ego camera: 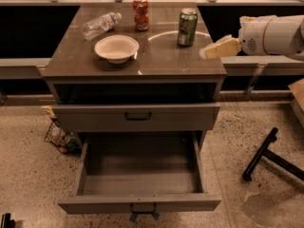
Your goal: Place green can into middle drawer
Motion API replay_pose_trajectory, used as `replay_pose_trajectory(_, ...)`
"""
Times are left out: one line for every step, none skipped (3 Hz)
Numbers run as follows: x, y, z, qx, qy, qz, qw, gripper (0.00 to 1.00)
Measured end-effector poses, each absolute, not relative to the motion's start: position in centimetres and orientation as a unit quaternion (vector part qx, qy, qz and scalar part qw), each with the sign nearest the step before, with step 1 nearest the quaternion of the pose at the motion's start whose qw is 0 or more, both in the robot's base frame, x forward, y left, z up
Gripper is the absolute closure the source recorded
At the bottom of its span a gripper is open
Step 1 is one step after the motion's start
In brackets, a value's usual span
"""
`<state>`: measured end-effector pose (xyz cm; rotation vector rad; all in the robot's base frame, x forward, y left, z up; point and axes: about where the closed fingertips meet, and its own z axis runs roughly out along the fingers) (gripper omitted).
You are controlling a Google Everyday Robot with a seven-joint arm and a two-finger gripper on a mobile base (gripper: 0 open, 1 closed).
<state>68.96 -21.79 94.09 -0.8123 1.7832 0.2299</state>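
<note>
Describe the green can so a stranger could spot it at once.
On the grey cabinet top, look at the right side, near the gripper beside the right edge. The green can stands there; the other can, left of it, is red-orange.

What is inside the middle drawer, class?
The middle drawer shows only bare grey floor; its back is shadowed. The green can sits on the cabinet, end effector beside it.

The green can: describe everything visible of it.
The green can is a small metal drink can, green with pale markings and a silver top. It stands upright on the cabinet top, toward the right, right of the red-orange can. Nothing touches it but that surface. The gripper hangs off its right side, apart from it.
</note>
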Motion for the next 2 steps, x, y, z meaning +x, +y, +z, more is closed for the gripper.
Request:
replay_pose_trajectory(70.0, -21.6, 92.8, -0.324, 0.759, 0.087, 0.558, 0.00)
replay_pose_trajectory(73.9, -20.0, 91.2, -0.283, 0.749, 0.089, 0.593, 0.00)
